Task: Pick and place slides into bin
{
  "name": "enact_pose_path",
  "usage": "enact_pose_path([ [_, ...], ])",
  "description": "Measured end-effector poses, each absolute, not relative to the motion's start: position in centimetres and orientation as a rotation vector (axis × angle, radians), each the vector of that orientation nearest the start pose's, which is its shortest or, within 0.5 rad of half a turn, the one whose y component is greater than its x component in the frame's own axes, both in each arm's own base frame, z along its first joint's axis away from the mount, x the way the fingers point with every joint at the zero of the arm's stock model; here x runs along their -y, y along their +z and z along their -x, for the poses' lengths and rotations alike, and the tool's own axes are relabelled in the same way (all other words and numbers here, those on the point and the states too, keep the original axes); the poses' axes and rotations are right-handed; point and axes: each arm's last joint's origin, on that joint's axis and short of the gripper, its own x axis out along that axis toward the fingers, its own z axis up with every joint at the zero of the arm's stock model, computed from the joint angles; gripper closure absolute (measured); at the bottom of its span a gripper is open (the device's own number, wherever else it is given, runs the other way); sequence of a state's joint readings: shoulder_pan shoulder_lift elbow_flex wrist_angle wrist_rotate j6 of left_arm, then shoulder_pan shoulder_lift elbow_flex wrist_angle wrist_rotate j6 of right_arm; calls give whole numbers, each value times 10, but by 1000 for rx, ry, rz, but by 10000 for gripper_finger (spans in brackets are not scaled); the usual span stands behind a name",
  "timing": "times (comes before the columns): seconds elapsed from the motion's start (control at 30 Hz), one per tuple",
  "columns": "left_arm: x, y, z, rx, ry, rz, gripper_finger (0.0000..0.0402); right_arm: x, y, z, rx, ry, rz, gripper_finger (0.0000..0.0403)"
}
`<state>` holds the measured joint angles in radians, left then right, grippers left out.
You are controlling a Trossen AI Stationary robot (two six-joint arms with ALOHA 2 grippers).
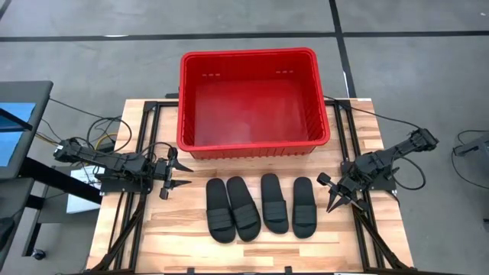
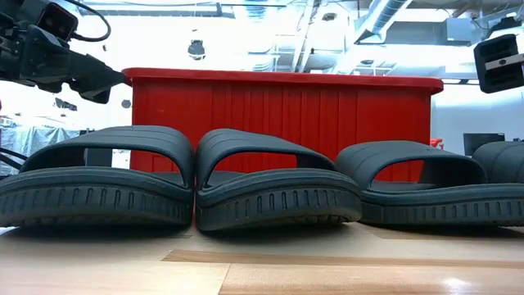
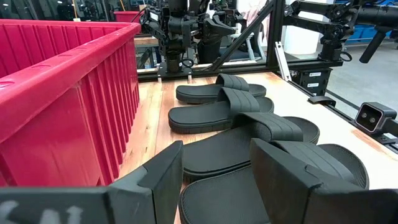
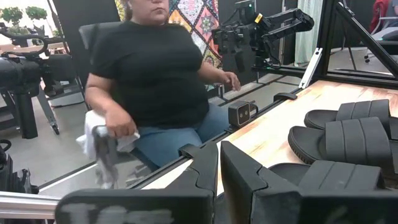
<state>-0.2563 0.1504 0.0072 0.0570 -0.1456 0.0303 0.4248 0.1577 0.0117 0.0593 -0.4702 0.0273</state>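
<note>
Slides [image 1: 261, 205] lie in a tight row on the desk [image 1: 153, 237] before the bin [image 1: 252, 145] — the left pair touching. Left claw [image 1: 173, 176] part open, right claw [image 1: 337, 200] shut, both empty; a grasp may drag the neighbour along.

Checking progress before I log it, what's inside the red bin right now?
The bin looks empty from above, only its bare red floor showing. All four sandals lie on the table in front of it. Its near wall hides a thin strip of floor.
</note>
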Motion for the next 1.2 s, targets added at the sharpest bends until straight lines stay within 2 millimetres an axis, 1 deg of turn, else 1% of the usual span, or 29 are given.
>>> enact_pose_path([
  [1.2,23,160,-104,-77,-111,-35,223,-55,161,-89,-101,894,-27,392],
])
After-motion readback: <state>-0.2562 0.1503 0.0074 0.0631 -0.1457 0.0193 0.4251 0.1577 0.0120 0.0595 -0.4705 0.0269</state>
